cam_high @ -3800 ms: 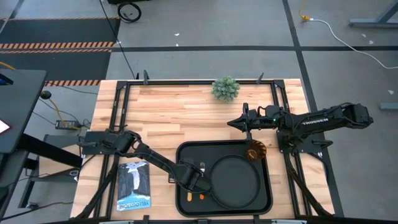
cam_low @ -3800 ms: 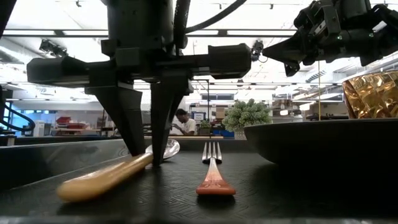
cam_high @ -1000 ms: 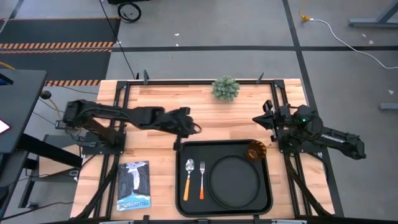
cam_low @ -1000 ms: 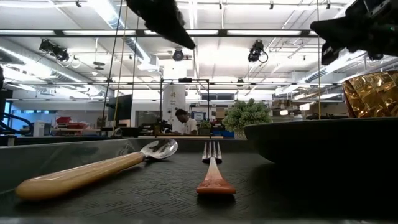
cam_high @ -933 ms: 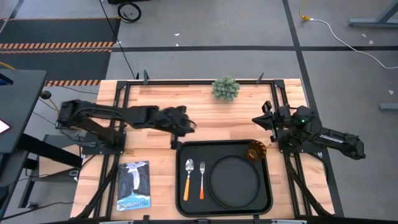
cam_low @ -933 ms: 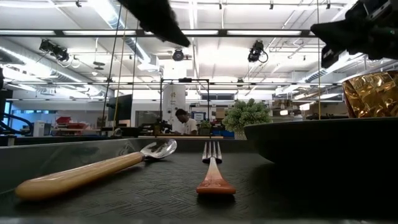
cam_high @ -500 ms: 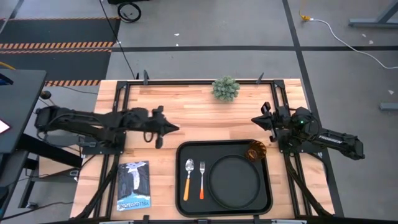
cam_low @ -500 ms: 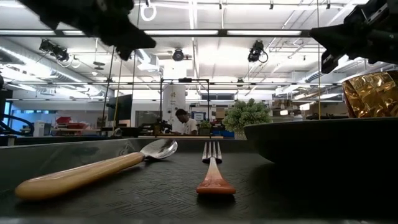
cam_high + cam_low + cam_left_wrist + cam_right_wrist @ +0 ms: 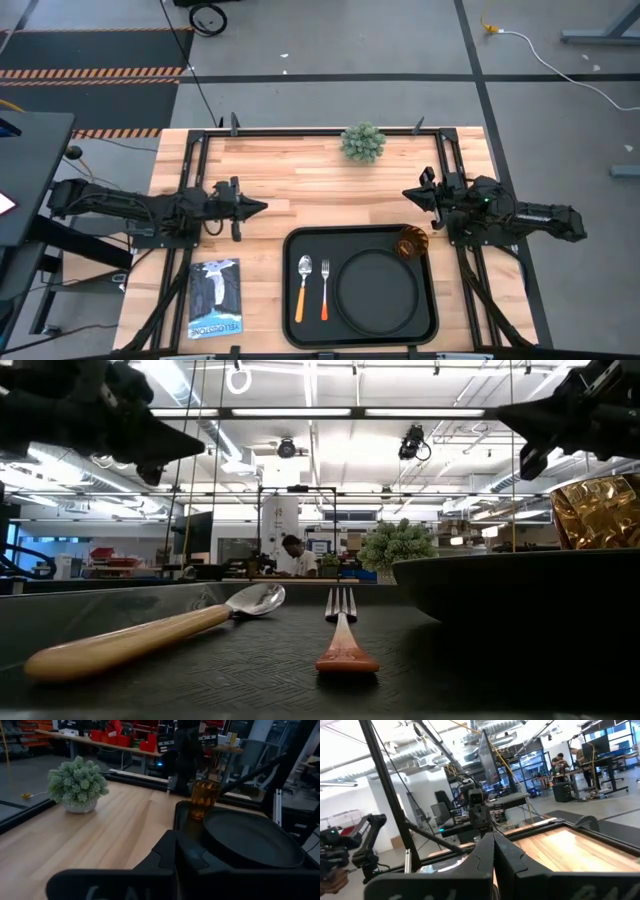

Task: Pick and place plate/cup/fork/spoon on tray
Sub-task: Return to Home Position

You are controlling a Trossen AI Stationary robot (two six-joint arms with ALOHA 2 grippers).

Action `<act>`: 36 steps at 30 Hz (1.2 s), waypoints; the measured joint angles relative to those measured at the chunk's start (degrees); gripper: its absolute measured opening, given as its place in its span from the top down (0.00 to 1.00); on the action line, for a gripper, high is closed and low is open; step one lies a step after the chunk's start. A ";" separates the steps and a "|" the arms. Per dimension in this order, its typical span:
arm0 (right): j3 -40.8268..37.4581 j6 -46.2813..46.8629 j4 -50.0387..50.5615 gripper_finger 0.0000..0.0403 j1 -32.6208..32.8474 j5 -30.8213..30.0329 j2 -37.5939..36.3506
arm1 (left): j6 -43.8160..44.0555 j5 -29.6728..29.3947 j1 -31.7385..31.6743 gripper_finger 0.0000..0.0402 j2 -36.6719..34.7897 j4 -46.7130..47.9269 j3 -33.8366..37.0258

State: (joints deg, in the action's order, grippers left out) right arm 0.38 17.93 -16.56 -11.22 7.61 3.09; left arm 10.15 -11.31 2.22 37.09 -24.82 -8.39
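The black tray [image 9: 292, 240] lies at the table's near middle. On it lie the spoon [image 9: 303, 285] and, to its right, the fork [image 9: 325, 288], orange handles toward the near edge. The round black plate [image 9: 378, 290] sits to their right. The amber cup [image 9: 410, 243] stands upright in the tray's far right corner. All show in the low view: spoon [image 9: 150, 635], fork [image 9: 343, 630], plate [image 9: 520, 585], cup [image 9: 598, 510]. My left gripper [image 9: 262, 207] is shut and empty above the wood, left of the tray. My right gripper [image 9: 406, 193] is shut and empty, beyond the cup.
A small green plant [image 9: 362, 142] stands at the table's far edge, also in the left wrist view [image 9: 77, 782]. A printed booklet [image 9: 215, 298] lies left of the tray. Black frame rails run along the table's sides. A person shows far off in the room [image 9: 292, 555].
My left gripper has drawn back from the spoon on the tray toward the table's left edge, now shut and empty. The spoon has shifted a little; the fork, plate and cup have stayed in place on the tray.
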 joint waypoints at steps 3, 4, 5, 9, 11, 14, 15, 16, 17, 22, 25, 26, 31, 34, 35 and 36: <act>0.00 -1.12 -0.01 0.98 3.88 -3.88 0.00 | 0.78 -0.24 0.33 0.99 -2.41 -0.17 2.09; 0.00 -1.50 0.05 0.98 5.26 -5.13 0.00 | 1.04 -0.49 0.44 0.99 -3.05 -0.14 2.70; 0.00 -1.82 0.05 0.98 6.61 -6.36 0.00 | 1.18 -0.83 0.58 0.99 -3.60 -0.49 3.14; 0.00 -3.17 0.66 0.98 11.74 -10.44 0.00 | 0.23 -3.23 1.54 0.99 -5.51 -0.78 4.43; 0.00 -3.83 0.77 0.98 14.09 -12.16 0.00 | -0.80 -4.02 2.01 0.99 -6.13 -0.40 4.45; 0.00 -4.34 0.77 0.98 17.32 -14.06 0.00 | -3.42 -4.13 2.54 0.99 -7.16 -0.25 4.45; 0.00 -4.39 0.77 0.98 18.27 -14.11 0.00 | -4.50 -4.07 2.55 0.99 -7.61 -0.09 4.45; 0.00 -4.39 0.77 0.98 19.23 -14.09 0.00 | -5.38 -3.75 2.54 0.99 -8.03 -0.03 4.45; 0.00 -4.32 0.77 0.98 20.15 -14.03 0.00 | -6.41 -3.34 2.53 0.99 -8.52 0.41 4.45; 0.00 -0.61 0.81 0.98 23.89 -10.53 0.00 | -10.65 -1.57 2.49 0.99 -10.66 3.71 4.45; 0.00 0.81 2.33 0.98 24.98 -7.78 0.00 | -12.28 -1.54 2.49 0.99 -12.19 4.86 4.45; 0.00 1.60 2.93 0.98 25.26 -7.74 0.02 | -12.74 -1.55 2.49 0.99 -12.86 5.24 4.45; 0.00 -1.46 3.22 0.97 25.43 -9.08 0.00 | -14.30 -1.54 2.56 0.99 -19.07 4.84 7.07; 0.00 -3.82 3.30 0.97 25.43 -9.07 0.00 | -12.95 -0.83 2.68 0.99 -24.58 7.81 7.88; 0.00 -4.04 3.13 0.97 25.43 -9.06 0.00 | -12.19 -0.35 2.90 0.99 -26.28 9.27 7.88; 0.00 -4.04 3.09 0.97 25.41 -9.06 0.00 | -11.74 0.47 3.21 0.99 -28.01 10.48 7.88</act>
State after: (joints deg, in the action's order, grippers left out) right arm 0.38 13.89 -13.47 14.20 -1.45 3.09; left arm -1.59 -10.85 5.43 9.08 -14.34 -0.51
